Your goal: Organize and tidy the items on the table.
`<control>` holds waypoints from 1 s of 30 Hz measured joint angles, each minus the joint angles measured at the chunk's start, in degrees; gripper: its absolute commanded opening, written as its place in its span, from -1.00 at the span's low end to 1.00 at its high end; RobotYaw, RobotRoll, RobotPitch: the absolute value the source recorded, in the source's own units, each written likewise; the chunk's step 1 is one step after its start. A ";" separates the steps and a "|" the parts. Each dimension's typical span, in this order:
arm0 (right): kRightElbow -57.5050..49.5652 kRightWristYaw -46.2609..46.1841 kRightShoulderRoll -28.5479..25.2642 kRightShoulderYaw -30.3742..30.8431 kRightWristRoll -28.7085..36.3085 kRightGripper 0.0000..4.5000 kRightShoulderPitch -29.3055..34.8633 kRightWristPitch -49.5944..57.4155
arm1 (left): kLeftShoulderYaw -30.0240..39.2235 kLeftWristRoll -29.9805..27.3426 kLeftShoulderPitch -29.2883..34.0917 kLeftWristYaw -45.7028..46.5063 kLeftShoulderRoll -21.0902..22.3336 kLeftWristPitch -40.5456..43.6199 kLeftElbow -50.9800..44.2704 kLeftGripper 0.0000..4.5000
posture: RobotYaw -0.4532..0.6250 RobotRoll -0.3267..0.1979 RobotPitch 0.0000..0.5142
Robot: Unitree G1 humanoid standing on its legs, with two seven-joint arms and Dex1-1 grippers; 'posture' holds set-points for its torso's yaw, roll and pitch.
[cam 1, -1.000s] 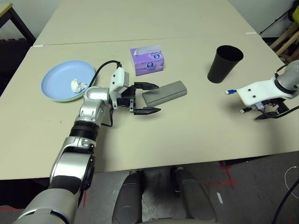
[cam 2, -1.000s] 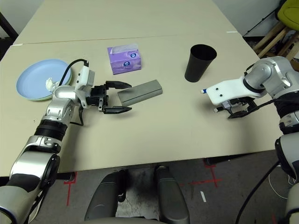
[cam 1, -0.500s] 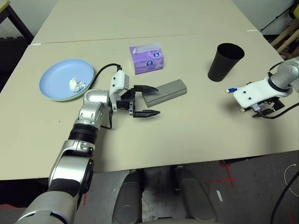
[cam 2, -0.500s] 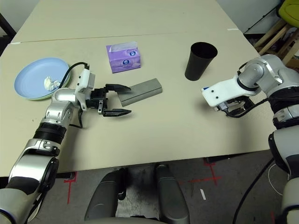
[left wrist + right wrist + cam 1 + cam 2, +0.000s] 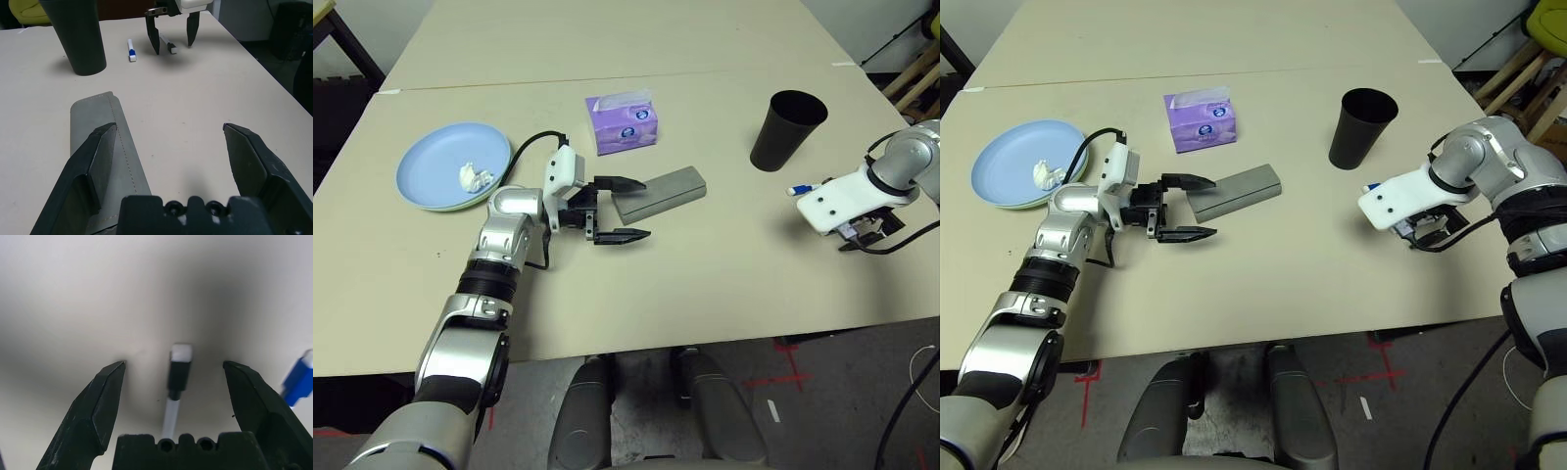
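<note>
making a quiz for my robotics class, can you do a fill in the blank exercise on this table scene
1. The crumpled white tissue lies on the light ____ plate.
2. The tissue box is ____ in colour.
3. The black cup stands ____ on the table.
4. The left gripper and right gripper both have their fingers ____.

Missing words: blue; purple; upright; open

The worktop [image 5: 705, 294] was light beige. The tissue box [image 5: 623, 124] was purple, the cup [image 5: 786, 130] black, the glasses case [image 5: 661, 194] grey, the upper plate [image 5: 438, 168] light blue, the pen's cap [image 5: 131, 46] blue.
</note>
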 measured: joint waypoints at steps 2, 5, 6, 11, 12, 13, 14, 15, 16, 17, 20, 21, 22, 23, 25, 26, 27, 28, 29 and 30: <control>0.03 -0.59 -0.08 0.00 -0.22 1.00 0.05 0.00 | 0.00 0.00 0.00 0.00 0.00 0.00 0.00 0.97 | -0.05 0.25 -0.01; 0.15 -0.91 -0.08 0.00 -0.28 1.00 0.03 0.02 | 0.00 0.00 0.01 0.00 0.03 0.00 0.00 0.97 | -0.05 0.25 -0.01; 0.17 -0.93 -0.08 0.00 -0.29 1.00 0.03 0.04 | 0.00 0.00 0.01 0.00 0.04 0.00 0.00 0.97 | -0.05 0.25 -0.01; 0.25 -1.37 -0.07 0.01 -0.66 1.00 0.02 0.04 | 0.00 0.00 0.00 -0.01 0.04 0.00 0.00 0.97 | -0.04 0.25 -0.01; 0.26 -1.49 -0.07 0.01 -0.69 0.92 0.03 0.06 | 0.00 0.00 0.00 -0.01 0.04 0.00 0.00 0.99 | -0.04 0.25 -0.01; 0.26 -1.59 -0.07 0.01 -0.70 0.82 0.03 0.13 | 0.00 0.00 0.00 -0.01 0.04 0.00 0.00 1.00 | -0.04 0.25 -0.01; 0.27 -1.77 -0.07 0.01 -0.72 0.71 0.04 0.24 | 0.00 0.00 0.00 -0.01 0.04 0.00 0.00 1.00 | -0.04 0.25 -0.01; 0.26 -1.93 -0.05 0.01 -0.72 0.56 0.04 0.34 | 0.00 0.00 0.00 -0.02 0.04 0.00 0.00 1.00 | -0.04 0.25 -0.02; 0.26 -1.93 -0.05 0.01 -0.71 0.41 0.04 0.43 | 0.00 0.00 0.00 -0.03 0.06 0.00 0.00 1.00 | -0.04 0.25 -0.02; 0.22 -1.88 -0.05 0.01 -0.66 0.23 0.06 0.61 | -0.01 0.00 0.01 -0.06 0.11 0.00 0.00 1.00 | -0.03 0.25 -0.04; 0.07 -1.58 0.02 0.01 -0.61 -0.28 0.06 0.88 | -0.01 0.01 0.01 -0.10 0.37 -0.02 -0.01 1.00 | -0.03 0.25 -0.05; -0.06 -1.35 0.09 0.01 -0.57 -0.44 0.06 1.02 | -0.01 0.01 0.01 -0.11 0.39 -0.03 -0.01 1.00 | -0.03 0.25 -0.06; -0.23 -0.96 0.18 0.00 -0.48 -0.61 0.06 1.20 | -0.03 0.01 0.00 -0.11 0.39 -0.04 0.00 1.00 | -0.03 0.25 -0.06; -0.44 -0.44 0.28 0.01 -0.36 -0.77 0.06 1.35 | -0.03 0.01 0.00 -0.12 0.39 -0.06 0.00 1.00 | -0.04 0.25 -0.07; -1.32 1.20 0.41 0.00 0.55 -0.81 0.06 1.88 | -0.05 0.02 0.00 -0.13 0.40 -0.15 0.00 1.00 | -0.05 0.25 -0.07; -1.69 1.74 0.41 -0.01 0.95 -0.81 0.06 2.11 | -0.06 0.02 0.00 -0.14 0.40 -0.16 0.00 1.00 | -0.05 0.25 -0.08; -2.27 3.07 0.39 -0.03 2.62 -0.81 0.05 3.04 | -0.07 0.02 -0.01 -0.16 0.40 -0.23 0.01 1.00 | -0.06 0.25 -0.11; -3.07 3.93 0.23 0.25 4.80 -0.81 0.05 4.16 | -0.07 0.02 -0.04 -0.16 0.42 -0.30 0.04 1.00 | -0.06 0.25 -0.11; -4.07 4.42 -0.06 0.72 6.98 -0.81 0.05 5.34 | -0.07 0.02 -0.08 -0.17 0.44 -0.36 0.09 1.00 | -0.06 0.25 -0.14; -5.45 4.67 -0.74 1.91 10.09 -0.81 0.03 7.19 | -0.08 0.03 -0.19 -0.19 0.45 -0.43 0.19 1.00 | -0.06 0.25 -0.14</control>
